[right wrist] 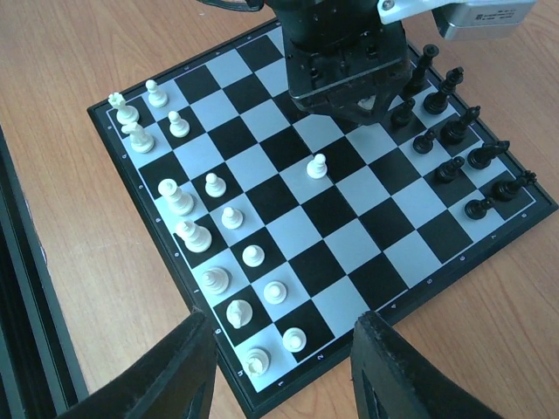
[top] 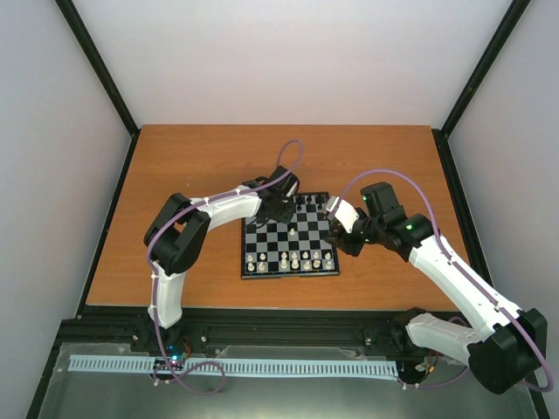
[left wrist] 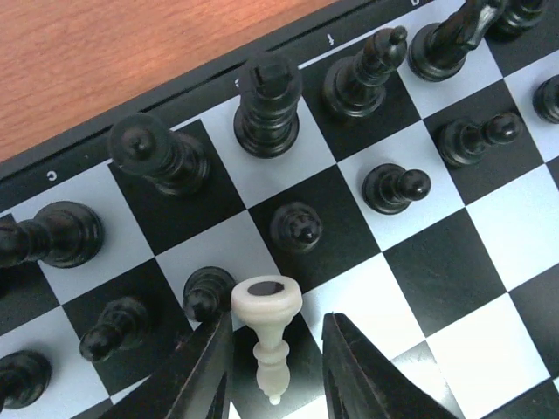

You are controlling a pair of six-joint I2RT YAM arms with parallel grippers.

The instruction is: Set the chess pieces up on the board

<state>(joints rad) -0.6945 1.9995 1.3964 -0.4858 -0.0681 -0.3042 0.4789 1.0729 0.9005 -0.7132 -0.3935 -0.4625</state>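
The board [top: 302,236] lies mid-table, with black chess pieces [left wrist: 266,105] along its far rows and white ones [right wrist: 214,236] along the near rows. In the left wrist view a cream-white piece [left wrist: 266,301] lies on its side on a dark square, base towards the black men. My left gripper [left wrist: 278,325] straddles it, jaws narrow, with a gap showing on each side. A black pawn [left wrist: 208,292] stands right by the left finger. My right gripper [right wrist: 281,327] hovers open and empty over the board's right edge. One white pawn [right wrist: 318,166] stands alone mid-board.
The left arm's wrist [right wrist: 349,70] hangs over the board's far side, close to the black back row [right wrist: 454,131]. Bare wood table [top: 201,166] surrounds the board. A black rail [right wrist: 17,288] runs along the near edge.
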